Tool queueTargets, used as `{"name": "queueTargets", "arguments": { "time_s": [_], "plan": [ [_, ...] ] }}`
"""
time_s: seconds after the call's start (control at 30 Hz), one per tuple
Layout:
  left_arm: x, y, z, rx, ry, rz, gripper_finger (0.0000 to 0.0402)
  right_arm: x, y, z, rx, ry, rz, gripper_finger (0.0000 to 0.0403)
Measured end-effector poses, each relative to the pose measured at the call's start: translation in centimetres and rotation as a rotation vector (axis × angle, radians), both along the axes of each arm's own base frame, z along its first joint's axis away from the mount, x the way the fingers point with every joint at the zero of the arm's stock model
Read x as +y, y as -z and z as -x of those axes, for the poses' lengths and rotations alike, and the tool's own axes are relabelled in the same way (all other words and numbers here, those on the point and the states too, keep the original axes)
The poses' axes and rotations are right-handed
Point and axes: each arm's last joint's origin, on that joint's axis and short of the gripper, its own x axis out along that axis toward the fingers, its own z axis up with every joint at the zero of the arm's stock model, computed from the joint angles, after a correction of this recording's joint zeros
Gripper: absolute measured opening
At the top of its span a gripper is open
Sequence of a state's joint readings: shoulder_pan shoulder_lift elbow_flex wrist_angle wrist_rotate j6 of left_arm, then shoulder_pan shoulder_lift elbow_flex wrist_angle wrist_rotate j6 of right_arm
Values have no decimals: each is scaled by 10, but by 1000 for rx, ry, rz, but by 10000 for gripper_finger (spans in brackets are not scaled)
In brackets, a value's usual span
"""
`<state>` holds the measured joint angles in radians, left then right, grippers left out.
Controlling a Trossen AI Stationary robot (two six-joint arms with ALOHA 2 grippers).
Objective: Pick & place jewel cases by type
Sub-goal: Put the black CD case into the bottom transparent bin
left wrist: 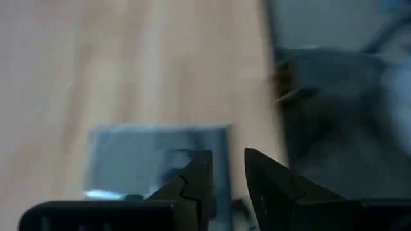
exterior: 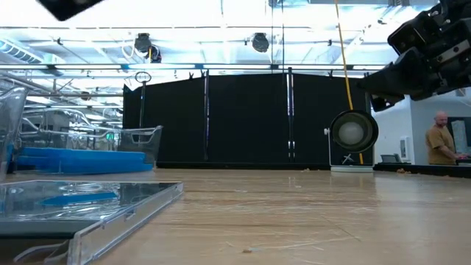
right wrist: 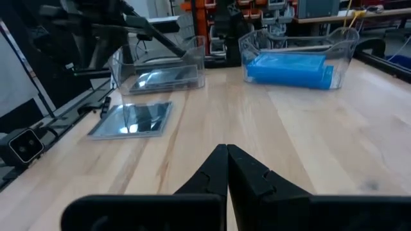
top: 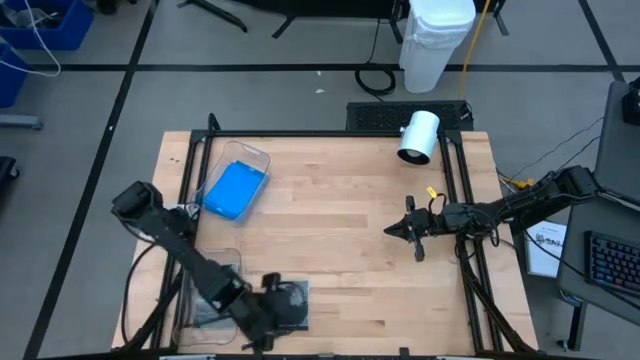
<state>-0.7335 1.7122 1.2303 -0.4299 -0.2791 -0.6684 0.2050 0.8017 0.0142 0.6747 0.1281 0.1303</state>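
A grey jewel case [top: 292, 302] lies flat on the table near its near-left corner; it also shows in the low view [exterior: 88, 200] and the right wrist view [right wrist: 131, 120]. My left gripper [top: 266, 305] [left wrist: 226, 168] is over it, open by a narrow gap, with its fingers well above the case [left wrist: 154, 160]. Blue jewel cases [top: 235, 188] [right wrist: 292, 67] are stacked in the far-left bin. More grey cases [right wrist: 160, 76] lie in the near-left bin. My right gripper [top: 392, 231] [right wrist: 227, 160] is shut, above the table's right half. My left gripper comes at the grey case's edge [left wrist: 221, 144] from above, slanting. Its fingers do not touch the case, which lies flat on the table.
Two clear bins stand along the left side, one far [top: 232, 180] and one near [top: 210, 292]. A white cylinder [top: 418, 136] sits at the far-right edge. The table's middle [top: 340, 230] is bare wood. A person [exterior: 440, 140] stands in the room beyond.
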Motion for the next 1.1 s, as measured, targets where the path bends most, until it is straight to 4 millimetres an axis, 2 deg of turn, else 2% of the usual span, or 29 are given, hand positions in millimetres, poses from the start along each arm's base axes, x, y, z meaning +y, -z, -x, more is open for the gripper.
{"name": "queueTargets", "arguments": {
  "time_s": [0.1, 0.23, 0.43, 0.53, 0.7, 0.77, 0.97, 1.1],
  "plan": [
    [12, 1, -11, 44, 32, 42, 97, 0, 1, 0, 8, 0, -4, 0],
    [29, 7, -15, 157, -16, 40, 97, 0, 3, 0, 32, 2, -22, 0],
    [35, 11, -19, 206, -4, 79, 97, 0, 4, 1, 41, 4, -33, 0],
    [32, 24, -23, 243, 26, 69, 97, 1, 4, 1, 42, 0, -41, 0],
    [30, 65, -33, 402, 47, 89, 97, 5, 3, 1, 39, -27, -40, 0],
    [31, 75, -36, 445, 47, 104, 97, 6, 3, 2, 36, -36, -38, 0],
    [39, 87, -46, 458, -11, 100, 97, 7, 1, 2, 16, -40, -32, 0],
    [57, 88, -57, 371, -136, -15, 97, 7, 1, 2, 15, -40, -22, 0]
  ]
}}
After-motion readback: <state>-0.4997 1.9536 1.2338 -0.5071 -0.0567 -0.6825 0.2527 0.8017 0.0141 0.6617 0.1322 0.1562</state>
